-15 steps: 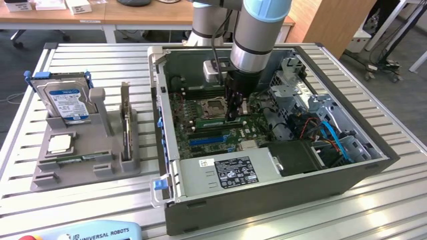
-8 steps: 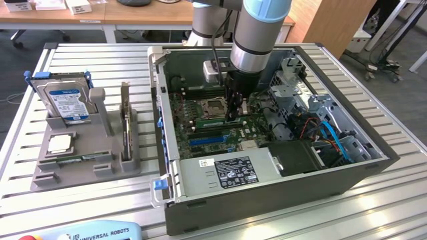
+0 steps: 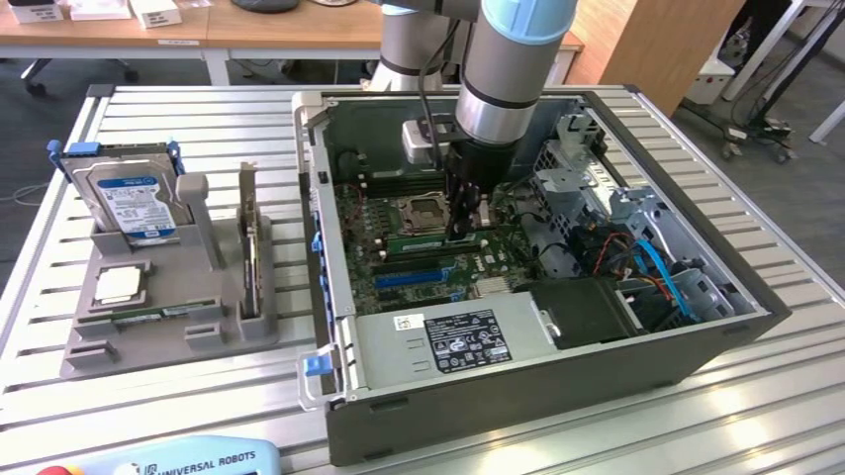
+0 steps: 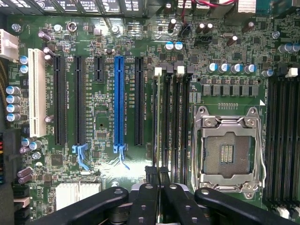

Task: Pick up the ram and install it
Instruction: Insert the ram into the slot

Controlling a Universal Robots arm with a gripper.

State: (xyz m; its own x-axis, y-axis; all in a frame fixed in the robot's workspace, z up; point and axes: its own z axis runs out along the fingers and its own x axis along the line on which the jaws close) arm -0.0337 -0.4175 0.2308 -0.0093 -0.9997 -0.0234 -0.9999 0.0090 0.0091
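Observation:
The ram [image 3: 161, 313] is a narrow green stick at the motherboard's memory slots; another lies in a front slot of the grey holder [image 3: 93, 346], at the exterior view's left. My gripper [image 3: 465, 230] is on it, lowered inside the open computer case [image 3: 528, 391] over the motherboard [image 4: 103, 117]. In the wrist view its black fingertips [image 4: 151, 174] sit pressed together, shut on the thin edge of the ram. They hover over the near end of the black memory slots [image 4: 171, 117] beside the open CPU socket [image 4: 228, 152].
The holder also carries a silver hard drive with a blue-white label [image 3: 130, 203], a CPU chip [image 3: 119, 285] and a dark expansion card standing on edge [image 3: 248, 247]. Blue cables [image 3: 660, 272] and a drive cage crowd the case's right side. A teach pendant [image 3: 172, 460] lies at the front edge.

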